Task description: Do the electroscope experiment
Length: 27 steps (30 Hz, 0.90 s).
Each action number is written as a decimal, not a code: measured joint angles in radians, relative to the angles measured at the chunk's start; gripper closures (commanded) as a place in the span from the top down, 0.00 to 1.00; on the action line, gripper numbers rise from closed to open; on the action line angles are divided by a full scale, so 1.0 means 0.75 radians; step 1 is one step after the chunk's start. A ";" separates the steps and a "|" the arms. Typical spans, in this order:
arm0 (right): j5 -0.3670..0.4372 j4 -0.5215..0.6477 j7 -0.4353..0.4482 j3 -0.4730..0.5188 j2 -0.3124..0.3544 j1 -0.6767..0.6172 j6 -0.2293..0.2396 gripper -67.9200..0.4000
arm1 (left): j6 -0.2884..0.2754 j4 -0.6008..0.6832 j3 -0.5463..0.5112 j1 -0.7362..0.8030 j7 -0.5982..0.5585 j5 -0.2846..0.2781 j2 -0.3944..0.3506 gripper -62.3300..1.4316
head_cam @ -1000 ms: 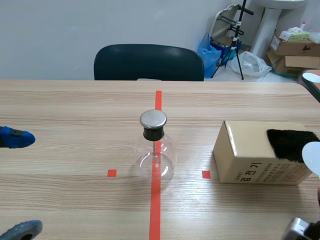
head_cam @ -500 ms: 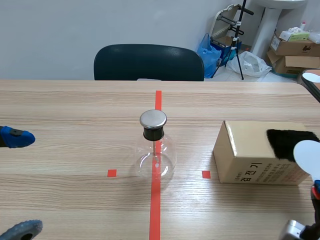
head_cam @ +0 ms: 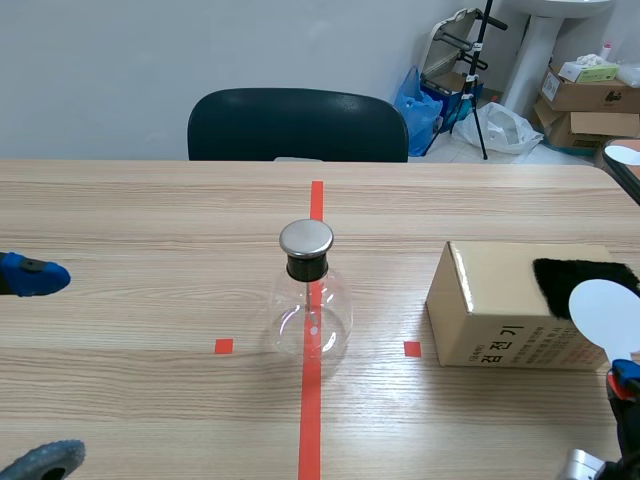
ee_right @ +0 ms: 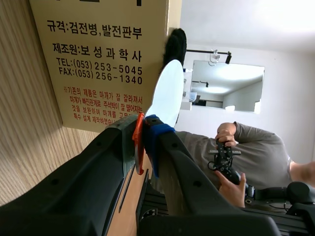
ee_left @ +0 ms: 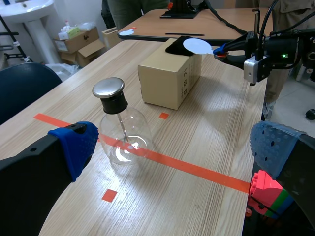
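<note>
The electroscope, a clear glass flask (head_cam: 311, 300) with a metal cap and black stopper, stands on the red centre tape, ahead of my left gripper (ee_left: 174, 147) in the left wrist view (ee_left: 123, 132). That gripper (head_cam: 40, 368) is open and holds nothing. A cardboard box (head_cam: 520, 305) sits at the right with a black fur pad (head_cam: 585, 285) on top. My right gripper (ee_right: 142, 132) is shut on the white handle (ee_right: 138, 142) of a white disc (ee_right: 167, 93). It holds the disc (head_cam: 605, 312) nearly flat before the box's near right corner.
A dark chair (head_cam: 297, 125) stands behind the table's far edge. Coloured toy blocks (ee_left: 263, 194) lie under my left gripper's finger. A person's hands (ee_right: 226, 162) with a controller show past the right gripper. Another table (ee_left: 197, 19) lies beyond the box.
The right gripper has carried the white disc a little to the left, further into the scene view. The left arm and the flask have not moved.
</note>
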 measured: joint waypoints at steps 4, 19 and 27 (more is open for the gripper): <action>0.000 0.000 0.000 0.000 0.000 0.000 0.000 0.02 | 0.000 0.000 0.000 0.000 0.000 0.000 0.000 1.00; -0.013 0.171 -0.110 0.000 0.001 -0.052 0.011 0.02 | 0.000 0.000 0.000 0.001 0.000 0.000 0.000 1.00; -0.112 0.385 -0.385 -0.140 0.004 -0.070 0.012 0.02 | 0.000 0.000 0.000 0.001 0.000 0.001 0.000 1.00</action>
